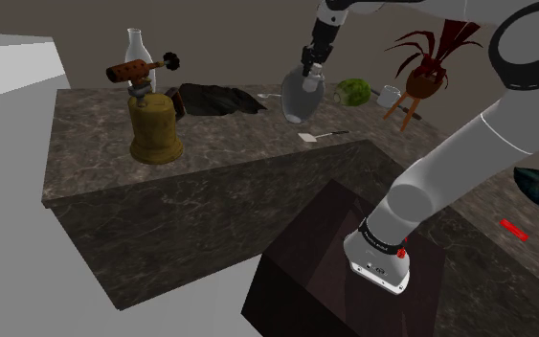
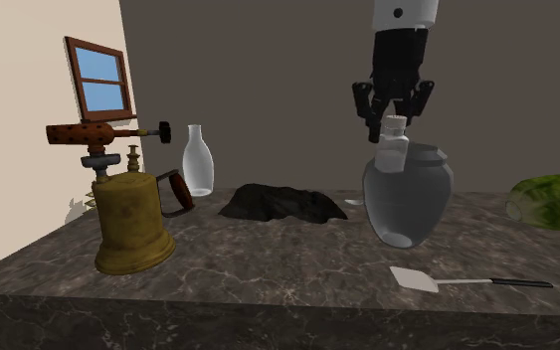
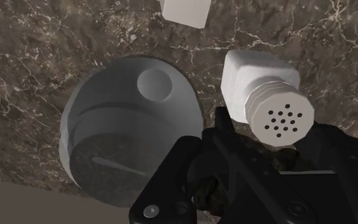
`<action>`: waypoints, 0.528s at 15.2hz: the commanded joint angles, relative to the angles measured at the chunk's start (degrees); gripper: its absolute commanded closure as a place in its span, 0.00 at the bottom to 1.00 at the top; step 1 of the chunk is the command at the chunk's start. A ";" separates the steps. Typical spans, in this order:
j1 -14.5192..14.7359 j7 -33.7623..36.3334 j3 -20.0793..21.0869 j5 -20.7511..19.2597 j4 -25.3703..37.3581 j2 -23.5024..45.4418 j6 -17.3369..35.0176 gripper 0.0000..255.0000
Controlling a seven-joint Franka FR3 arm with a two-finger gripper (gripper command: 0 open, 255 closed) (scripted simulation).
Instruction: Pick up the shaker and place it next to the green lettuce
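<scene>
Above the dark marble counter [image 2: 268, 266], near its middle in the second exterior view, we log the black gripper [image 2: 395, 117] pointing straight down. Its two fingers are clamped on the capped top of a white shaker [image 2: 393, 151]. The shaker hangs upright, clear of the counter surface.

Wrist view: we see the shaker's perforated cap facing the camera, with a squarish white body below it and a black finger on either side. Marble shows beneath.

Just beside the shaker stands a grey round-bellied vase [image 2: 408, 199], resting on the counter. In the second exterior view the shaker overlaps the vase's upper part. In the wrist view a strip of marble shows between the two.

Green lettuce [image 2: 556, 202]: it lies on the counter at the second exterior view's right edge, apart from the vase and the shaker.

Other items noted on the counter:
- a white-bladed spatula [image 2: 466, 281] with a dark handle, lying flat nearer that camera than the vase
- a crumpled black cloth [image 2: 282, 204] to the vase's left
- a clear bottle [image 2: 198, 159] farther left, standing upright
- a brass blowtorch [image 2: 128, 219] nearest the left end

Shoulder view: we note a potted plant [image 1: 430, 67] beyond the lettuce, and the dark stand [image 1: 353, 278] at the lower right.
</scene>
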 commanded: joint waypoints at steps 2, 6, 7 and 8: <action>-1.63 -4.27 -2.60 -0.16 0.11 0.00 0.06 1.00; -3.74 -10.08 -6.23 0.00 1.67 1.33 0.00 1.00; -4.29 -11.56 -7.12 0.12 2.22 1.82 -0.04 1.00; -4.84 -13.05 -8.01 0.28 2.84 2.38 -0.08 1.00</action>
